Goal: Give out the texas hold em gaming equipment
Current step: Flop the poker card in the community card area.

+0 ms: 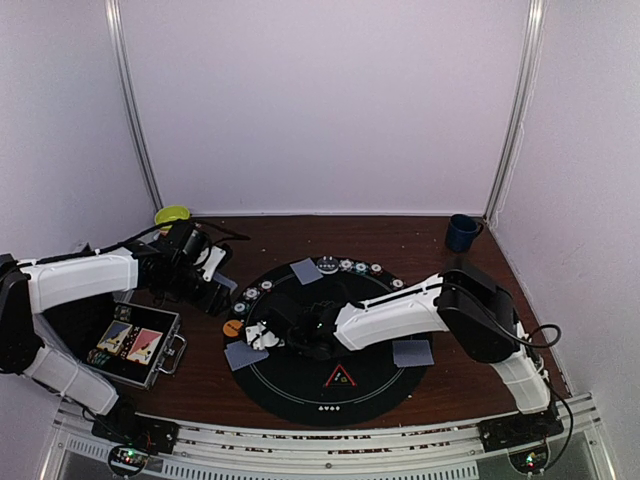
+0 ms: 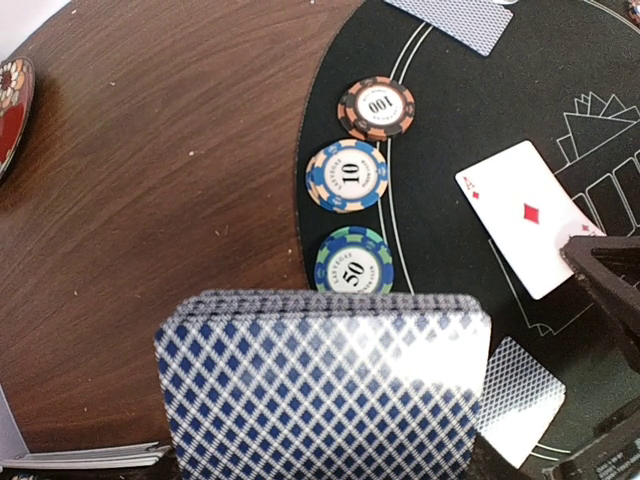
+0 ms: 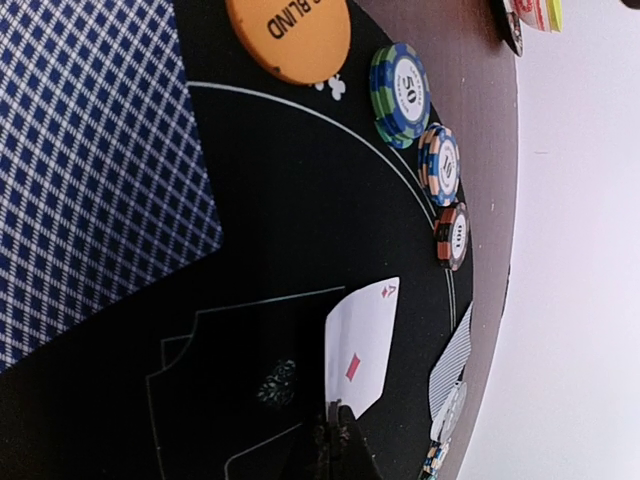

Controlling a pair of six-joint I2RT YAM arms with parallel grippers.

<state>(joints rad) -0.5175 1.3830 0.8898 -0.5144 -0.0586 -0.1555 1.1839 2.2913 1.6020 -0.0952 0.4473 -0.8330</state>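
Left of the mat (image 1: 290, 385), left jaws clamp the deck (image 2: 320, 390), presumably for dealing; closed right jaws touch the face-up ace (image 2: 525, 215).

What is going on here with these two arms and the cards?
A poker layout is being dealt out. The left end effector holds the deck of cards near three chips at the rim of the black mat. The right end effector is shut, its tip at the edge of a face-up ace of diamonds on the mat; whether it grips that card is unclear.
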